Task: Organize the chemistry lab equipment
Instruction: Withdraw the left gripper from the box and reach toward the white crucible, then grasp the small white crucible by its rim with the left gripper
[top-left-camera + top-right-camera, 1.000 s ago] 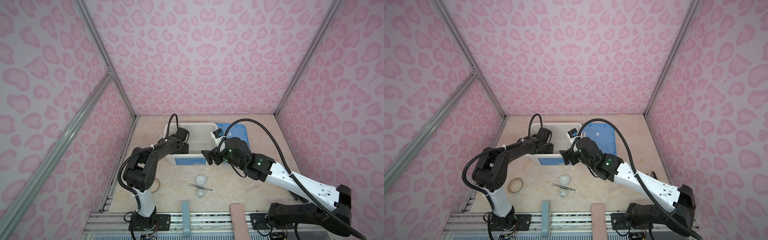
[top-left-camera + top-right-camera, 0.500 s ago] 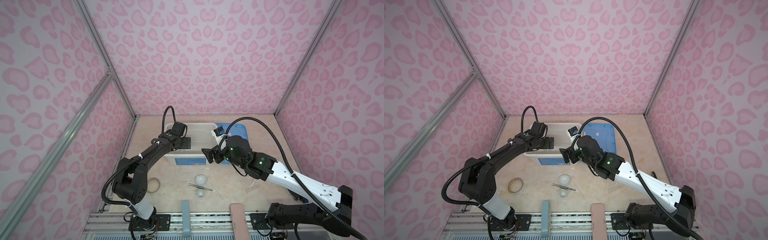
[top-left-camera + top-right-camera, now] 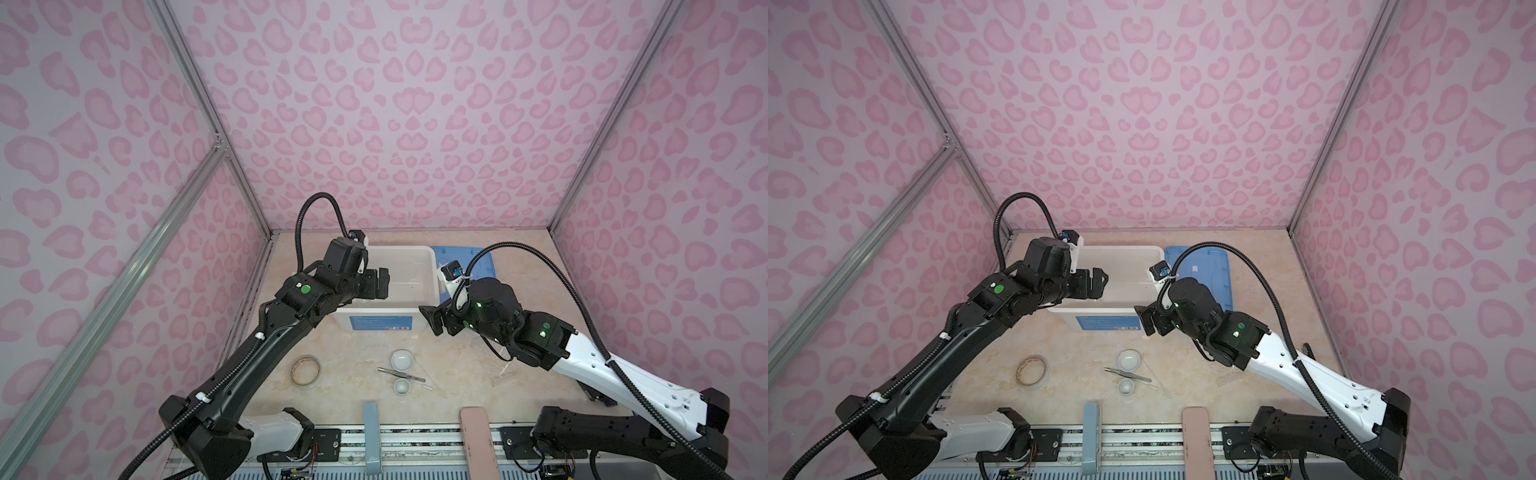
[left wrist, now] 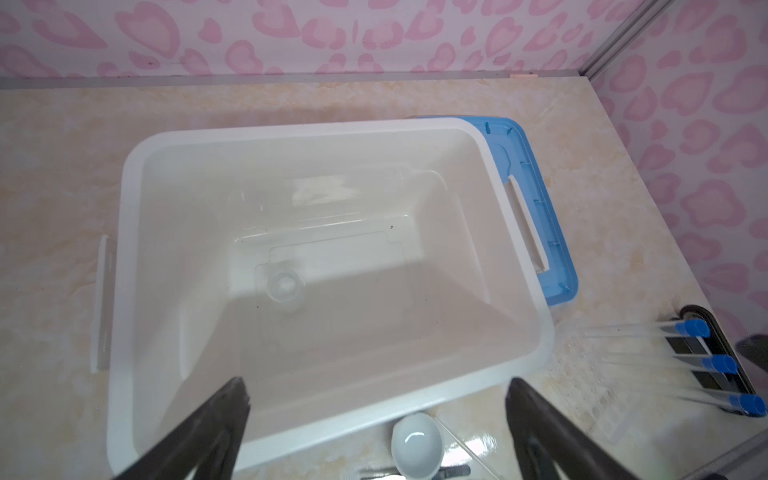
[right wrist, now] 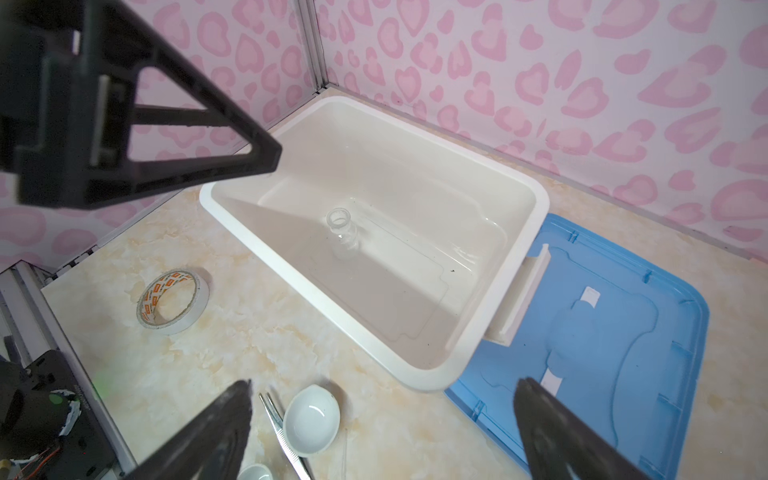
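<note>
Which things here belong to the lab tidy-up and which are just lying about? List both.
Job: big dish, small dish, tweezers, glass cup in the tub, capped tubes.
Lying about: tape roll, blue lid.

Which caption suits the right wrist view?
Tiny glass cup sits in the white tub; dish, tweezers and tape roll wait outside.

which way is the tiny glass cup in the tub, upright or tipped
Upright: the tiny clear glass cup stands on the white tub's floor, round mouth facing up.
</note>
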You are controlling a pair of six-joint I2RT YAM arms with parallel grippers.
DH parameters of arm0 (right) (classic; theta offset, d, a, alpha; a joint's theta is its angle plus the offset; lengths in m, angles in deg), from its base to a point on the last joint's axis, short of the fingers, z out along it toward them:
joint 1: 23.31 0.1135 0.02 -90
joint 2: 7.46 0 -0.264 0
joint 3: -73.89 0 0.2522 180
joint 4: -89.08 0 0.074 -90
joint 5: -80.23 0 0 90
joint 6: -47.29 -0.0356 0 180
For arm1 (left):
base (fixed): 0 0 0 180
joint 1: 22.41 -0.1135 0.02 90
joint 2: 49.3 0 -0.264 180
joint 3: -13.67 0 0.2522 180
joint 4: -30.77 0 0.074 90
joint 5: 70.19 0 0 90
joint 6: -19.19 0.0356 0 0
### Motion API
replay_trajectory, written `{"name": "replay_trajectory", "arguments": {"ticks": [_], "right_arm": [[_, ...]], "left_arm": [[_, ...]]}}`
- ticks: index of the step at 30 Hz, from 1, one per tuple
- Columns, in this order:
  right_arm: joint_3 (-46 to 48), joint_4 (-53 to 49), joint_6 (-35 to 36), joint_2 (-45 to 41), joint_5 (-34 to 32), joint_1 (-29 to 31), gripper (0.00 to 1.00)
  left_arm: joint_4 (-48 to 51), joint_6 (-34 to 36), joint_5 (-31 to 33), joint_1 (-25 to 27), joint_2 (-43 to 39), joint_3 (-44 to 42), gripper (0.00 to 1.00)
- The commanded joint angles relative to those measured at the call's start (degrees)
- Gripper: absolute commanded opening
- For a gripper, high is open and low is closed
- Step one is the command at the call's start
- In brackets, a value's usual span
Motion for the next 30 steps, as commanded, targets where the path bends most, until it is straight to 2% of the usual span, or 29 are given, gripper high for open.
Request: {"name": "replay_trajectory", "arguments": {"ticks": [1, 6, 8, 12, 19, 24, 30], "right_arm": [[3.24, -2.17, -2.17, -3.66, -0.63, 0.03, 0.99], [7.13, -4.56, -4.28, -7.07, -2.55, -0.02, 0.99], [8.63, -4.69, -5.36, -8.14, -3.00, 0.00, 0.99], [10.95, -4.98, -5.92, -9.96, -0.88, 0.39, 0.99], [14.70, -4.88, -6.80, -10.85, -1.68, 1.61, 0.99], [16.20, -4.64, -7.21, -11.71, -2.06, 1.78, 0.99], [17.34, -4.32, -7.36, -13.46, -2.56, 1.75, 0.99]], "left_arm": [[7.37, -4.26, 1.70, 4.28, -3.14, -1.89, 0.97], [4.05, -11.54, -0.35, 13.53, -6.37, -11.13, 0.99], [2.20, -17.34, 5.46, 18.64, -6.47, -14.12, 0.99], [-5.41, -23.56, 7.65, 24.91, -4.10, -20.24, 1.00], [-13.24, -26.91, 6.33, 26.87, 6.43, -25.65, 1.00], [-14.60, -27.00, 10.40, 28.38, 12.25, -25.30, 0.99], [-15.64, -25.84, 11.93, 27.58, 18.14, -24.92, 0.98]]}}
